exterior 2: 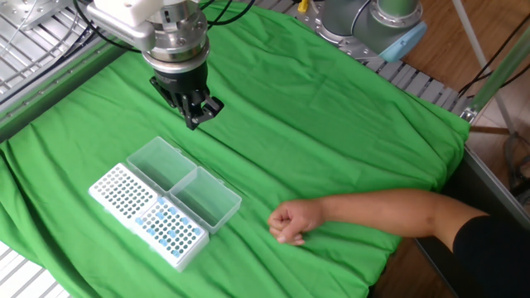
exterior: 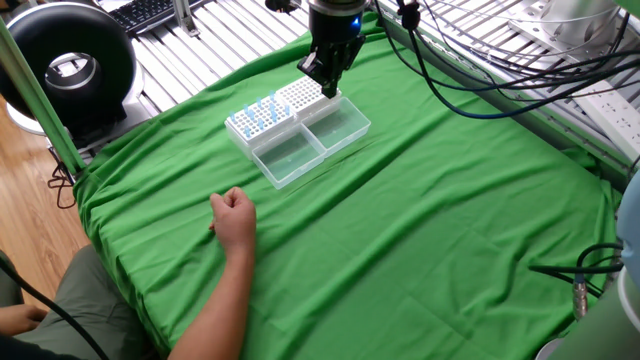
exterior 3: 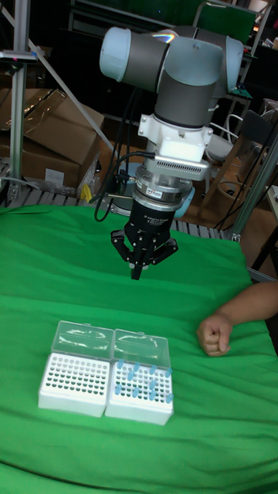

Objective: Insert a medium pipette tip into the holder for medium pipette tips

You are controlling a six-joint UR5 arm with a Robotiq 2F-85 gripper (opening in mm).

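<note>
The holder for medium pipette tips (exterior 3: 73, 380) is the white rack with a dense grid of empty holes (exterior 2: 122, 192) (exterior: 300, 97). Its clear lid (exterior 3: 83, 337) lies open behind it. My gripper (exterior 3: 137, 272) hangs in the air above the green cloth, behind the open lids (exterior 2: 196, 118) (exterior: 326, 88). Its fingers are pressed together and point down. No medium pipette tip can be made out between them; it is too small to tell.
A second white rack (exterior 3: 140, 390) with several blue-topped tips (exterior 2: 171, 233) touches the holder's side, its clear lid (exterior 2: 205, 199) open. A person's fist (exterior 2: 291, 222) (exterior 3: 216, 333) rests on the cloth beside the racks. Cables and metal rails run along the table's far edges.
</note>
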